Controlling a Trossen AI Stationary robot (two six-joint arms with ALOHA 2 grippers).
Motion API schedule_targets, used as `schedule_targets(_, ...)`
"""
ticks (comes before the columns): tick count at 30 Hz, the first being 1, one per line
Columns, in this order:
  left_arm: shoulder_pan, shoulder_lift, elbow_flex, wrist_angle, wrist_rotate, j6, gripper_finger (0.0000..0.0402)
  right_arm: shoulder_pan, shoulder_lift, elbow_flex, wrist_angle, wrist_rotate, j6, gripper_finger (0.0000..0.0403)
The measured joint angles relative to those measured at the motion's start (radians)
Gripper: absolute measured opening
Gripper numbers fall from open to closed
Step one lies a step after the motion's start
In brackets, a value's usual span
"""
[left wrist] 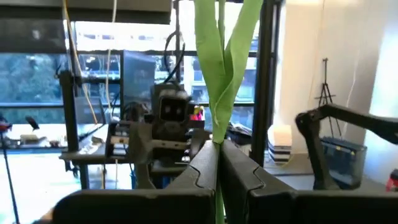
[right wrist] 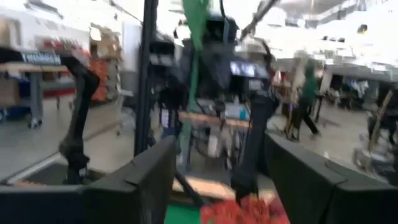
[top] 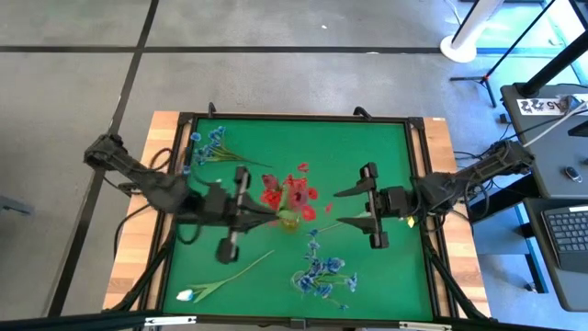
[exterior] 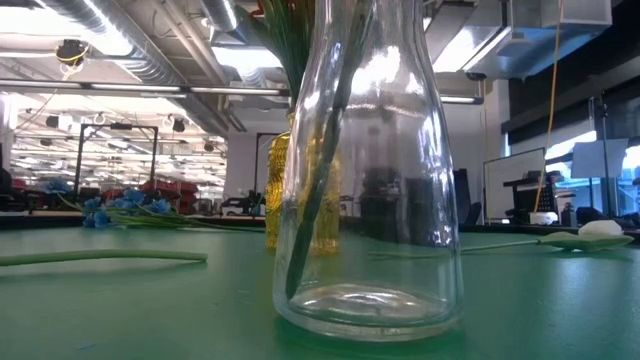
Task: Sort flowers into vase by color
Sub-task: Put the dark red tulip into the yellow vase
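Observation:
Red flowers (top: 289,195) stand bunched over a yellow vase (top: 289,219) at the mat's middle. My left gripper (top: 266,213) reaches in from the left and is shut on a green stem (left wrist: 219,93) with long leaves. My right gripper (top: 347,208) is open on the bunch's right side, with the red blossoms (right wrist: 242,211) just below and ahead of its fingers. A clear glass vase (exterior: 367,170) near the front edge holds blue flowers (top: 322,274). More blue flowers (top: 207,147) lie at the far left, and a white bud (top: 188,294) lies at the near left. My left gripper pinches the green stem (left wrist: 217,138) between its two fingers, just below where the leaves spread. The fingers come in about level from the table's left and lie across the stem. The stem stands upright above the fingers; its lower end is hidden behind them.
A pale bud on a long stem (exterior: 600,228) lies on the mat under my right gripper. The white bud's stem (exterior: 100,260) stretches along the near left. Black frame bars (top: 303,118) edge the green mat. Open mat shows at the far right.

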State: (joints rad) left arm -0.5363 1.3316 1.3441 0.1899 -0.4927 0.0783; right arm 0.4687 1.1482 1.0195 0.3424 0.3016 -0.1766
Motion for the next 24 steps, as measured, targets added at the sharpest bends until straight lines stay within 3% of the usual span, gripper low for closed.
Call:
schedule_targets(6,-0.143,-0.014,-0.039,0.009,-0.196,0.104,0.0000,0.062,-0.019,0.000,-0.124,0.151,0.011,0.0249)
schedule_targets(12,-0.192,-0.024,-0.287,0.325,-0.278,0.160,0.0000,0.112,-0.020,0.000,-0.171,0.196,0.004,0.0232)
schedule_targets(15,-0.192,-0.025,-0.452,0.640,-0.237,0.205,0.0000,0.123,-0.020,0.000,-0.177,0.205,0.004,0.0230)
schedule_targets(21,-0.116,0.070,-0.754,1.275,0.007,0.250,0.0000,0.120,-0.020,0.000,-0.208,0.224,0.013,0.0230)
schedule_targets(24,-0.058,0.127,-0.804,1.372,0.050,0.249,0.0000,0.120,-0.011,0.000,-0.212,0.261,0.014,0.0230)
